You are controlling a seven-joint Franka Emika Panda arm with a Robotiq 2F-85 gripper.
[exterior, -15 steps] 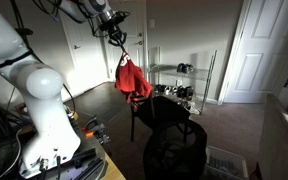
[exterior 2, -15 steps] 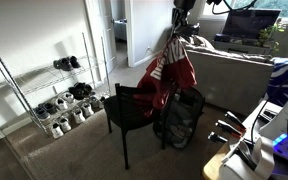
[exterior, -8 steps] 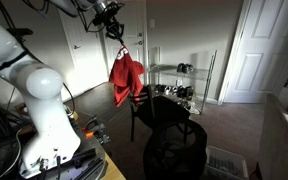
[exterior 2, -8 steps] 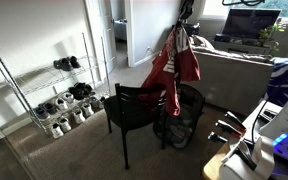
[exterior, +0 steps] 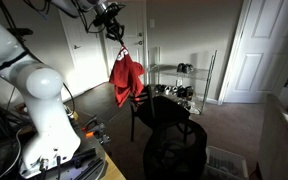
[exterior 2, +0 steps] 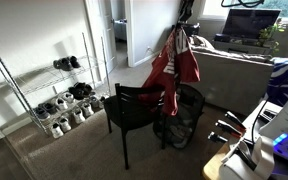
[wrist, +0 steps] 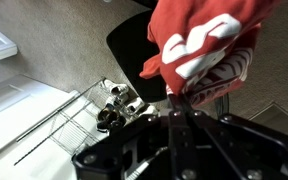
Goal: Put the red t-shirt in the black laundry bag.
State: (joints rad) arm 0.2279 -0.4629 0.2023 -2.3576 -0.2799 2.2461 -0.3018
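The red t-shirt hangs limp from my gripper, right at the black chair's back. In an exterior view it hangs beside the chair and above the black laundry bag. My gripper is shut on the shirt's top edge. In the wrist view the shirt with white marks fills the top right, pinched between my closed fingers. The bag's round rim also shows low in an exterior view.
A wire shoe rack with several shoes stands against the wall; it also shows in the wrist view. A sofa is behind the bag. White doors line the far wall. The robot base stands on a bench.
Over the last second my gripper lifted the shirt higher and a little away from the bag. In the last half second nothing visibly moved.
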